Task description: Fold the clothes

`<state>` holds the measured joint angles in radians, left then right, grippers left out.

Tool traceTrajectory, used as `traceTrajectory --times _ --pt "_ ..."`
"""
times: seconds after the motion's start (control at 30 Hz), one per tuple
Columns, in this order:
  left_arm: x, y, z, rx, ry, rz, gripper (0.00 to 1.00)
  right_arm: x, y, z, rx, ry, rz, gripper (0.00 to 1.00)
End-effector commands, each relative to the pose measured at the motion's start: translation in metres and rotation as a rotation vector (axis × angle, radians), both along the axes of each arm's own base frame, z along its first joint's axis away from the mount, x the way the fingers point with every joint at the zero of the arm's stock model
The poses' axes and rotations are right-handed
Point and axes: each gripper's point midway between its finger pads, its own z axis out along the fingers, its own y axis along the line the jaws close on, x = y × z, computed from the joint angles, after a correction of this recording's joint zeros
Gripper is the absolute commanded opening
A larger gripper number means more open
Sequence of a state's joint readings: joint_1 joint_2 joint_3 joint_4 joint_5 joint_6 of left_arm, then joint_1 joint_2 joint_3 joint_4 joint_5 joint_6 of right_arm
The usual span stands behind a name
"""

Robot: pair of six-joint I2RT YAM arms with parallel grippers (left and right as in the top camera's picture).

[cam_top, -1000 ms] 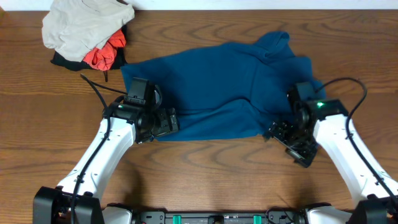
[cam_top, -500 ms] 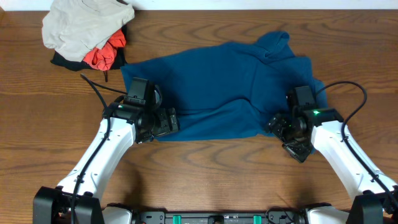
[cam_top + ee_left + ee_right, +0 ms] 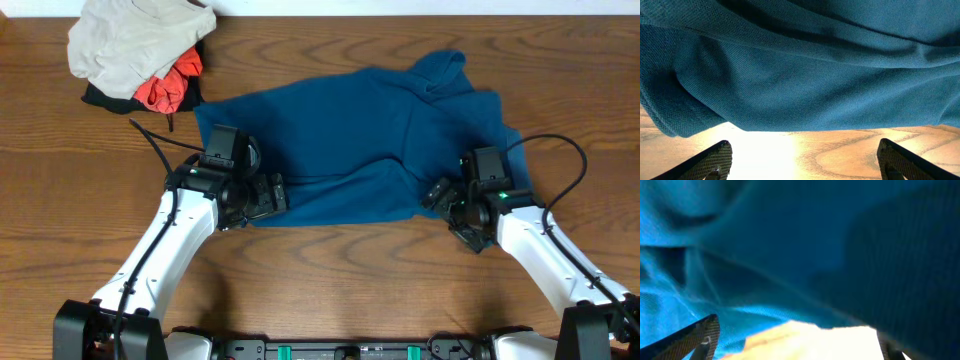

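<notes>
The clothes, one large teal-blue shirt (image 3: 350, 130), lie spread and rumpled across the middle of the table. My left gripper (image 3: 270, 195) sits at the shirt's lower left corner, low over the wood. In the left wrist view its fingertips (image 3: 715, 159) stand wide apart, with only bare table between them and the shirt's hem (image 3: 805, 75) just ahead. My right gripper (image 3: 440, 195) is at the shirt's lower right edge. The right wrist view shows it open (image 3: 797, 347), with blurred cloth (image 3: 790, 245) close over it and reaching past its left fingertip (image 3: 702, 337).
A pile of other garments lies at the back left: pale beige (image 3: 135, 40) on top, orange-red (image 3: 170, 88) and black (image 3: 105, 98) under it. A black cable (image 3: 150, 140) runs from the left arm. Bare wood table (image 3: 340, 270) stretches along the front.
My right gripper has moved left and slightly away from me, up to the shirt's lower right edge. The left arm and the shirt have stayed put.
</notes>
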<state>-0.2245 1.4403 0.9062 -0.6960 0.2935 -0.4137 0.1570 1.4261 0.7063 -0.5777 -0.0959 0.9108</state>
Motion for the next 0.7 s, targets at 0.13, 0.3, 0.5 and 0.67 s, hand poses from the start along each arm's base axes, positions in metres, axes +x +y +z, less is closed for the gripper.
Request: traceTrajectory --times 0.13,0.3,0.5,0.67 --pt "-0.0012 -0.0017 -0.0010 -0.004 0.003 -0.020 0.93 0.0042 -0.0149 -0.0004 -0.033 -0.024 0.003 0.89" --pt "-0.0012 -0.0017 -0.0010 -0.004 0.003 -0.020 0.93 0.0025 -0.0162 -0.0023 -0.040 -0.020 0.000 0.47" --pt "-0.0013 -0.0018 -0.0010 -0.004 0.004 -0.020 0.93 0.0021 -0.0170 -0.0030 -0.044 -0.019 -0.002 0.34" --pt "-0.0014 -0.0017 -0.0010 -0.004 0.004 -0.020 0.93 0.0077 -0.0206 -0.0012 -0.064 -0.044 -0.009 0.02"
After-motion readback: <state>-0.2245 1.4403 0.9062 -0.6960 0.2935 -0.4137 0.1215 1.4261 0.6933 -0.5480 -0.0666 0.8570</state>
